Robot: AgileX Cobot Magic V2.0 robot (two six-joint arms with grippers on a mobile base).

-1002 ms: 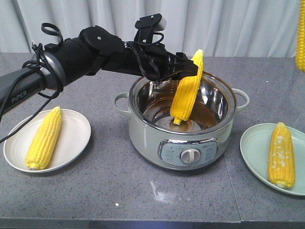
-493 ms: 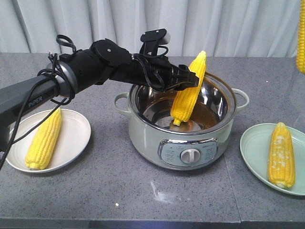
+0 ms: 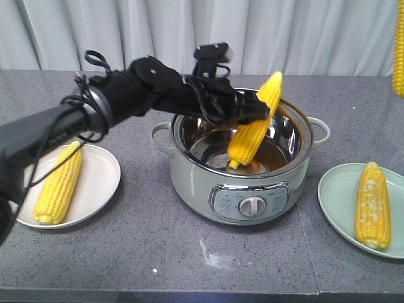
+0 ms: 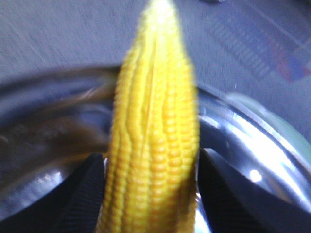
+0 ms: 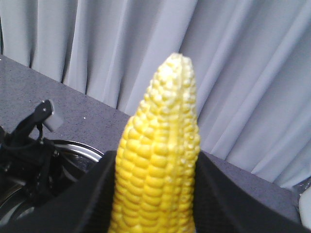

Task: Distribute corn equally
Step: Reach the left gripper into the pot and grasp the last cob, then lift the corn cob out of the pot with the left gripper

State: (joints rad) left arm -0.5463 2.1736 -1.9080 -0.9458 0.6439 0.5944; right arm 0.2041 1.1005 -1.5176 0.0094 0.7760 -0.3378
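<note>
**Two held, two plated**
Left gripper [image 3: 257,115] clamps tilted cob [image 3: 248,144]: tip up-right, blunt end down inside pot [image 3: 189,173]. Right gripper [image 5: 155,199] clamps raised cob [image 5: 160,141], tip up. White plate [image 3: 101,173] carries left cob [image 3: 58,183], green plate [image 3: 334,192] carries right cob [image 3: 372,205]; both tips point away.

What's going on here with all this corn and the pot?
A two-armed robot is sharing out corn cobs. Its left gripper is clamped on a tilted cob whose lower end is down inside the electric pot. The right gripper holds a second cob up in the air, off to the side. A third cob lies on the white plate and a fourth cob on the green plate, either side of the pot.
</note>
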